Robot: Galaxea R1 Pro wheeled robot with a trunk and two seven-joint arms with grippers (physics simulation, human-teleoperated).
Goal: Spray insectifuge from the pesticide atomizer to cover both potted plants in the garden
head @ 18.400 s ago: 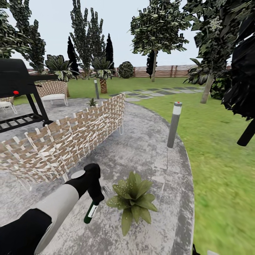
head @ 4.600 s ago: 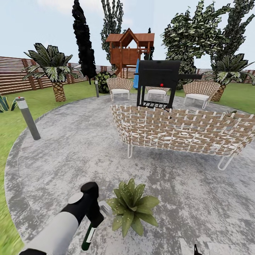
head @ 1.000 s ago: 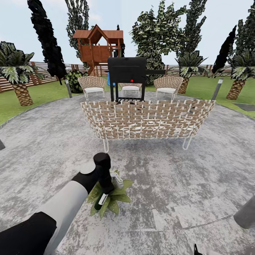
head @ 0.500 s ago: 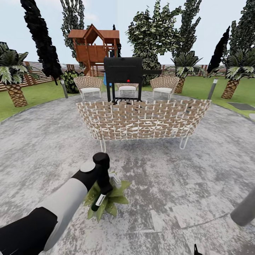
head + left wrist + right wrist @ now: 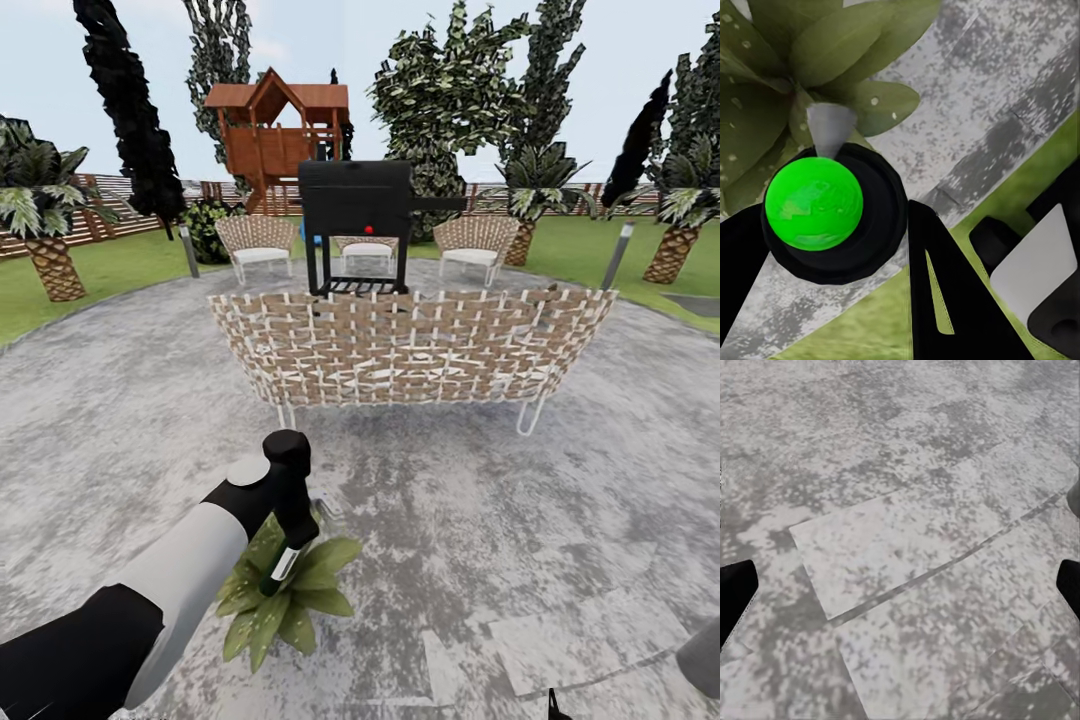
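One potted plant [image 5: 285, 595] sat on the patio [image 5: 560, 480] at seven o'clock, and one pesticide atomizer [image 5: 283, 565] hung over it. One wicker sofa [image 5: 410, 345] stood at twelve o'clock, with one black grill [image 5: 357, 215] beyond it. Three wicker chairs were counted past the grill: one [image 5: 257, 243] at eleven o'clock, one [image 5: 366, 252] at twelve, one [image 5: 476, 243] at one o'clock. One wooden playhouse [image 5: 277, 135] rose at eleven o'clock. Two slim lamp posts stood at the patio's rim, one [image 5: 188, 250] at ten o'clock and one [image 5: 617, 255] at two. Three scaly-trunked palms showed: one [image 5: 40, 215] at ten o'clock, one [image 5: 532, 200] at one, one [image 5: 680, 215] at two.
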